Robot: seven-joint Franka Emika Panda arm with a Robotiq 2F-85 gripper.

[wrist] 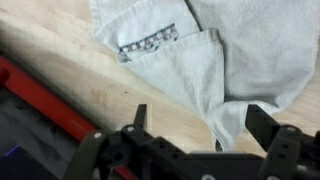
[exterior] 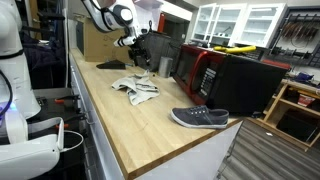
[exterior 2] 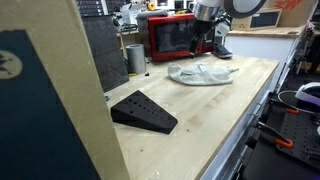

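Wrist view: gripper has its jaws wide apart w/ nothing between them. The grey cloth lies crumpled on the wooden counter just below, one corner pointing into the gap betw. the fingers. Only this view shows the cloth's patterned band and a red edge running diagonally at lower left; can't tell from here what it belongs to. In an exterior view the gripper hangs over the far part of the counter, clear of the cloth, which sits mid-counter. The same view shows a red microwave to the right of it and a grey shoe alone near the front edge, well apart from the cloth. In an exterior view from the opp. end, a black wedge fills the foreground, the cloth lies beyond it, and a metal cup stands beside the microwave. The gripper there is small and dark against the background, so its jaws are unreadable.
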